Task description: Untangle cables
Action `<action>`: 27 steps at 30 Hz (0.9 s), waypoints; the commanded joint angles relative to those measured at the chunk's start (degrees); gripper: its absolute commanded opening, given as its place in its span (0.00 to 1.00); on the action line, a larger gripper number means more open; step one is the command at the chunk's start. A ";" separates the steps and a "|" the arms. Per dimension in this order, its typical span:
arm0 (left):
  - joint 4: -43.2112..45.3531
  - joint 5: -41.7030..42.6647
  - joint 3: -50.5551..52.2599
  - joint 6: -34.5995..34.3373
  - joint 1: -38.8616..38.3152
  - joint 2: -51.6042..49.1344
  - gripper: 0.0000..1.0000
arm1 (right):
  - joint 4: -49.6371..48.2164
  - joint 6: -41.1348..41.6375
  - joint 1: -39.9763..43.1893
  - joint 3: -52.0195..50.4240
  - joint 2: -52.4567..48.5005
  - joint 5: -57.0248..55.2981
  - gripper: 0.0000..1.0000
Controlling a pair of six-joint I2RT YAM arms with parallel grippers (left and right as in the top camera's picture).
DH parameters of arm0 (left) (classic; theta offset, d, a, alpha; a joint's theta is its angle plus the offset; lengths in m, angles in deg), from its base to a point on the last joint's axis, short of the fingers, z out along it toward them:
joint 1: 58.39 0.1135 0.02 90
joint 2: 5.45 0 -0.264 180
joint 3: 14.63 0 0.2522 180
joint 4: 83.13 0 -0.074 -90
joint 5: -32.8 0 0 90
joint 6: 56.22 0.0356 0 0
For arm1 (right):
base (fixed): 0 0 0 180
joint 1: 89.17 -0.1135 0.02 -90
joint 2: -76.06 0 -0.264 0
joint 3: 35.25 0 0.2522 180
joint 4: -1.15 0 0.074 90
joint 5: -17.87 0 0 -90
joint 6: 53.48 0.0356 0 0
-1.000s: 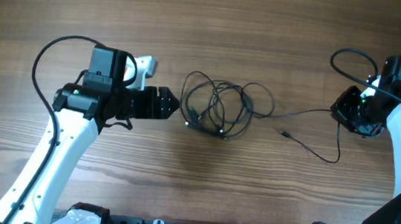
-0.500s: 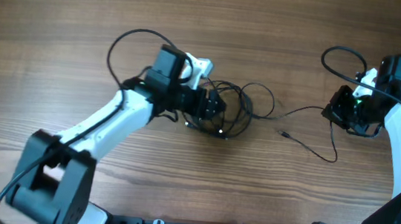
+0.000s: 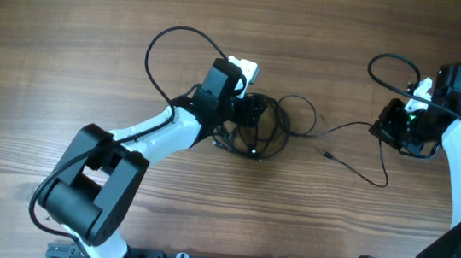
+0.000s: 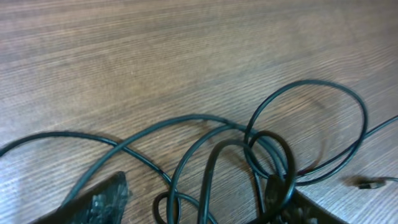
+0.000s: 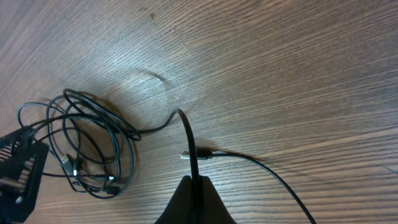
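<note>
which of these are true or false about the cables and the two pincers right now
1. The right pincer is shut on a cable strand. True.
2. The left pincer sits far from the tangle. False: it is at the tangle, jaws open, with loops between them.
3. A loose plug end lies on the table between the tangle and the right pincer. True.
4. Every cable lies straight and apart from the others. False: most are looped over one another in one tangle.
</note>
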 commanded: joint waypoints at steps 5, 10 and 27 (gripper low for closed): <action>-0.20 -0.96 0.04 0.00 0.17 -0.50 0.04 | 0.07 -0.76 -0.24 1.01 0.90 0.96 0.04; -9.90 -2.14 0.04 0.00 6.12 7.43 0.04 | -0.20 2.84 0.50 1.01 0.90 -3.98 0.04; -28.52 10.49 0.04 -8.90 48.50 35.50 0.04 | -2.69 9.11 19.37 1.01 0.90 -5.51 0.04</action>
